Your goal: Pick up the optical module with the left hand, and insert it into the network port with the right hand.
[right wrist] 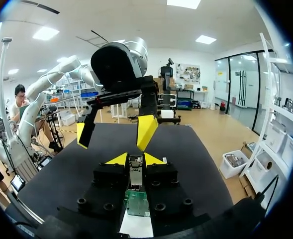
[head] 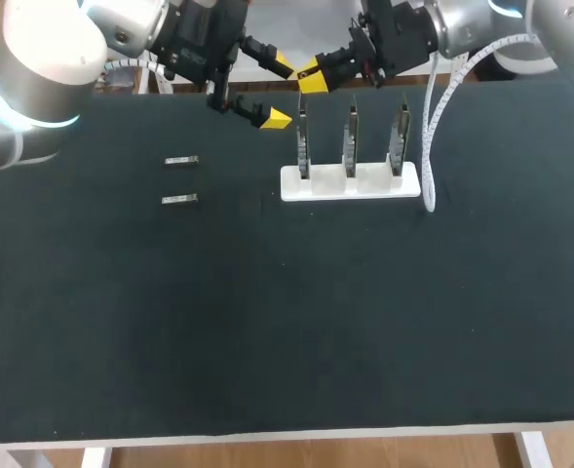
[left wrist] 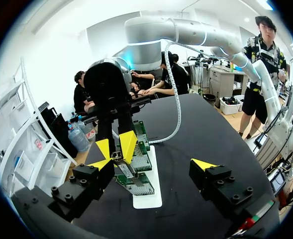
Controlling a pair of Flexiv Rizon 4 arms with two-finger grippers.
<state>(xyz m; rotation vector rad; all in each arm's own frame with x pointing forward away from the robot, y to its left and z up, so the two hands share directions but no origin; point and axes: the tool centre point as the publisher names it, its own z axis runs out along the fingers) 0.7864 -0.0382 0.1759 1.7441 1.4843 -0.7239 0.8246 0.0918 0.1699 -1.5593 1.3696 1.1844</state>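
Worktop [head: 267,322]: black, flat, carrying everything listed below.
Holder [head: 351,186]: white base toward the far side of the worktop, right of middle, with three slots in a row.
Boards: three circuit boards stand upright in the holder, one per slot. They are the left board [head: 303,146], middle board [head: 350,144] and right board [head: 401,141]. Their green faces show in the wrist views.
Right gripper [right wrist: 135,160]: its arm comes in from the right and reaches across the holder, so the gripper hangs just above the left board. The fingers are drawn close together, clamped on the optical module from two sides.
Optical module [right wrist: 135,173]: small silver bar held between the right gripper's yellow tips, pointing down at the top edge of the left board. Whether it touches the board cannot be told.
Left gripper [head: 277,94]: its arm comes in from the left. The gripper is raised off the worktop just beside the right gripper, fingers spread wide apart and gripping no item. In the left wrist view the right gripper and the boards lie ahead of it.
Loose modules: two small silver pieces lie flat on the worktop, well left of the holder. The far loose module [head: 181,160] and near loose module [head: 179,199] are parallel, near each other and not touching.
Cable [head: 429,146]: white, corrugated, hanging from the right arm and dropping beside the holder's right end.
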